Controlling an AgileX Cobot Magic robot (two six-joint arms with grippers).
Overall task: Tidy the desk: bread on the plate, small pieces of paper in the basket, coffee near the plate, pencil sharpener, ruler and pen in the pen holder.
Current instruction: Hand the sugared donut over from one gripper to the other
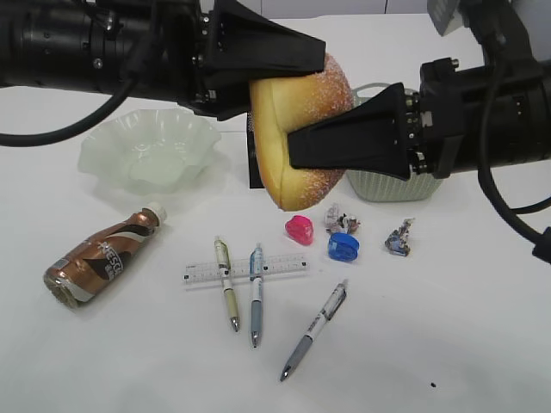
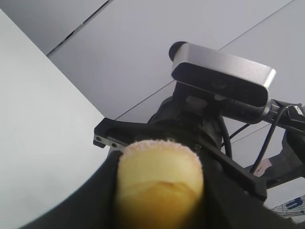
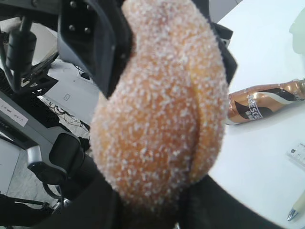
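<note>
Sugar-dusted round bread bun is up in the air, pinched between both black grippers: left gripper clamps its top, right gripper closed on its lower half.

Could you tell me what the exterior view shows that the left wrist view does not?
Only the exterior view shows the white table with the glass plate, lying coffee bottle, ruler, three pens, two sharpeners, paper scraps and the basket. Only the left wrist view shows the other arm's wrist camera. Both show the bread held in the air between the hands.
</note>
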